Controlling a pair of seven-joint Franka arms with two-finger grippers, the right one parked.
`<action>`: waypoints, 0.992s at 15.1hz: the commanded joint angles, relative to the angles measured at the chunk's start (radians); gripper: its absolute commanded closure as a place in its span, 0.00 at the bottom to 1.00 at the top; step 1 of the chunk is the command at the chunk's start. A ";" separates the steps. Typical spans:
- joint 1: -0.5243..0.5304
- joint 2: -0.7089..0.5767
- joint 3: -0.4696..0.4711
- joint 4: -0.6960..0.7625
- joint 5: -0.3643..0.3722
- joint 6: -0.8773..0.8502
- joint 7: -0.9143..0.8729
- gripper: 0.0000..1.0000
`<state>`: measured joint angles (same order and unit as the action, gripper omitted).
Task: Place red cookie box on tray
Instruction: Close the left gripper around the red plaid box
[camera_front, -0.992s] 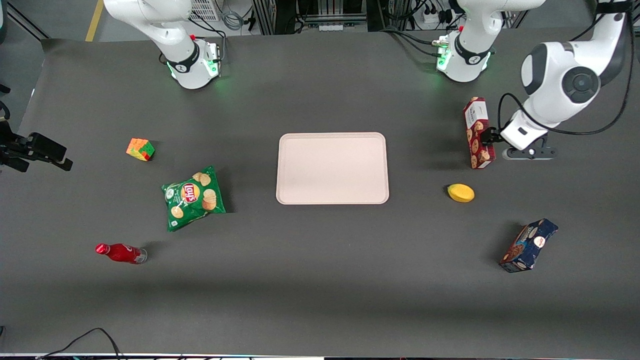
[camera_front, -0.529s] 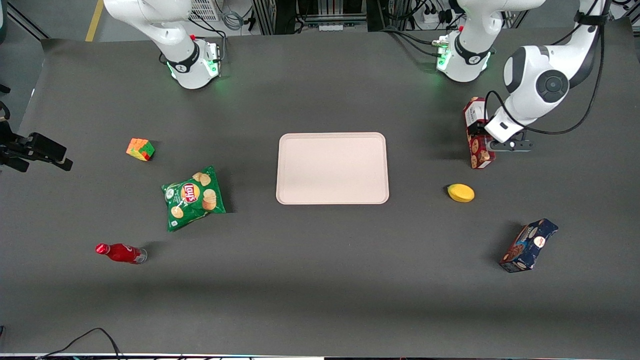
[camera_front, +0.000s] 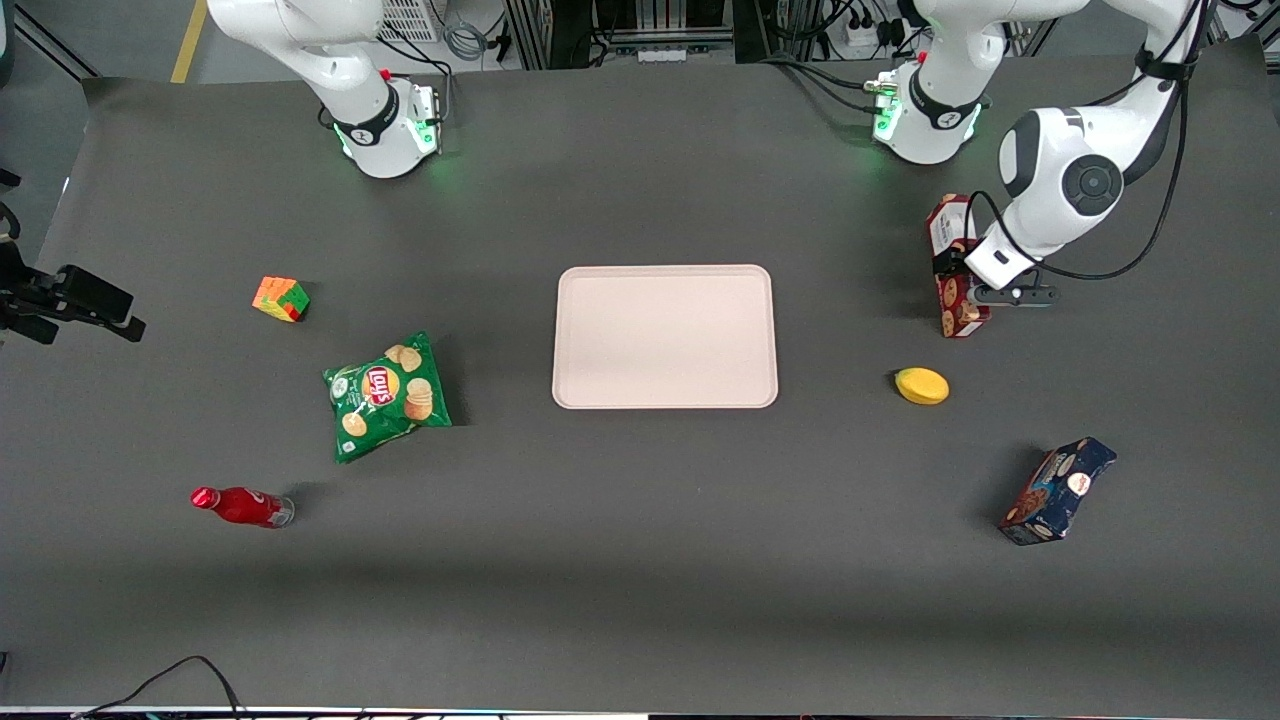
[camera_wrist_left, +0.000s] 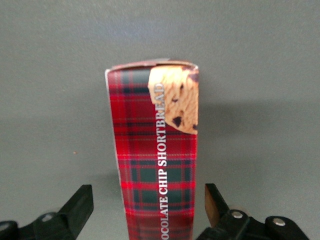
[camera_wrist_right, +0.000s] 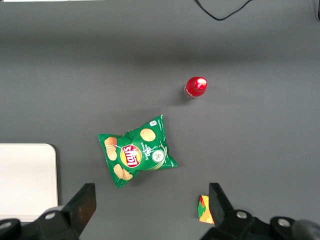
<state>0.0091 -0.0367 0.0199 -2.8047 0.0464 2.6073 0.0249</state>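
Note:
The red cookie box (camera_front: 947, 232) lies on the dark table toward the working arm's end, its white label panel at the end farthest from the front camera. My left gripper (camera_front: 962, 280) is down over the box's middle. In the left wrist view the gripper (camera_wrist_left: 147, 207) is open, with one black finger on each side of the red plaid box (camera_wrist_left: 155, 150) and a gap on both sides. The pale pinkish-beige tray (camera_front: 665, 336) lies flat and bare at the table's centre, well apart from the box.
A yellow lemon-like object (camera_front: 921, 385) lies nearer the front camera than the box. A dark blue cookie box (camera_front: 1058, 490) is nearer still. A green chips bag (camera_front: 387, 395), a colour cube (camera_front: 281, 298) and a red bottle (camera_front: 240, 506) lie toward the parked arm's end.
The left arm has swung in over the red cookie box, bringing the gripper from beside it to straddle its middle. The box has not moved.

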 joint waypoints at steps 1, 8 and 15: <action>0.011 0.000 -0.005 -0.044 0.006 0.037 0.018 0.11; 0.011 0.003 -0.008 -0.039 -0.011 -0.004 0.006 0.44; 0.008 -0.003 -0.011 0.019 -0.055 -0.102 0.007 0.75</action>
<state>0.0100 -0.0058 0.0191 -2.7938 0.0224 2.5593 0.0251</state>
